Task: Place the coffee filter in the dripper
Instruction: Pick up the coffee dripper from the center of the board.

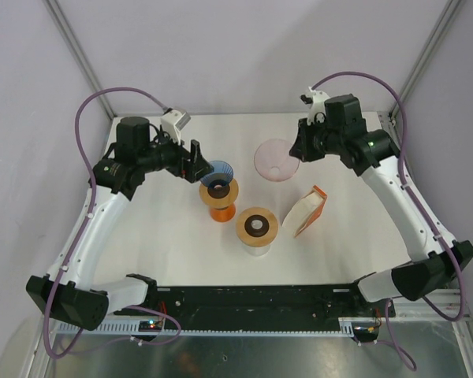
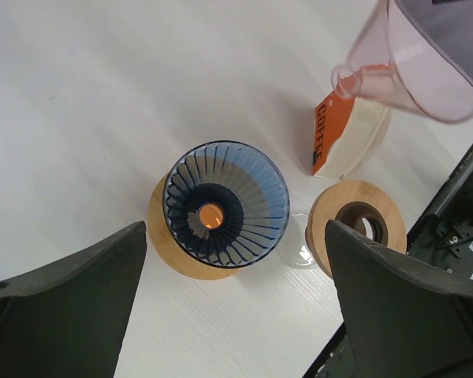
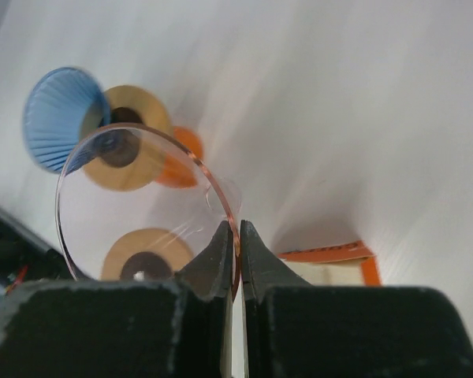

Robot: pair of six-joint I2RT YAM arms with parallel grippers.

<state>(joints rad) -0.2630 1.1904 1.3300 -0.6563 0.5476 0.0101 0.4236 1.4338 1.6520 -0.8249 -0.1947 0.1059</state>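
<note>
Over the tabletop [image 1: 165,244], the right gripper [image 3: 238,233] is clenched on the rim of the pink dripper [image 1: 274,160], probably light, stiff and slippery, while the left gripper [image 2: 232,236] gapes empty.

One word showing, on the filter pack [image 2: 329,134]
Dark capitals are running along the pack's orange face in the left wrist view, reading "COFFE", with the end of the word too unclear to tell; in the other two views the pack's print is showing too small to read
</note>
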